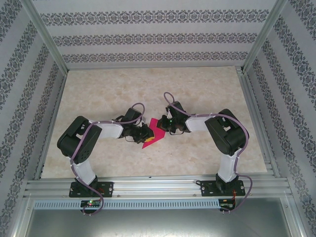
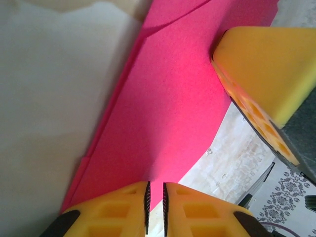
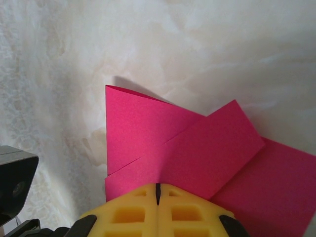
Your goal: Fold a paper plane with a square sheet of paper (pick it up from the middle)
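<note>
The square sheet of paper (image 1: 152,137) is magenta-pink and partly folded, lying at the table's middle between my two grippers. In the right wrist view the paper (image 3: 197,148) shows a slanted flap folded over a lower layer. My right gripper (image 3: 158,185) is shut, its tips resting on that flap's near edge. My left gripper (image 2: 155,186) sits at the paper's (image 2: 173,108) near edge, jaws parted by a narrow slit with pink paper and table visible through it. A finger of the right gripper (image 2: 261,59) touches the paper's far side. From above, the left gripper (image 1: 145,132) and right gripper (image 1: 164,125) flank the paper.
The pale marble table (image 1: 148,84) has bare room all around the paper. An aluminium rail (image 1: 158,185) runs along the near edge by the arm bases. Frame posts and patterned walls (image 1: 148,39) close in the back and sides.
</note>
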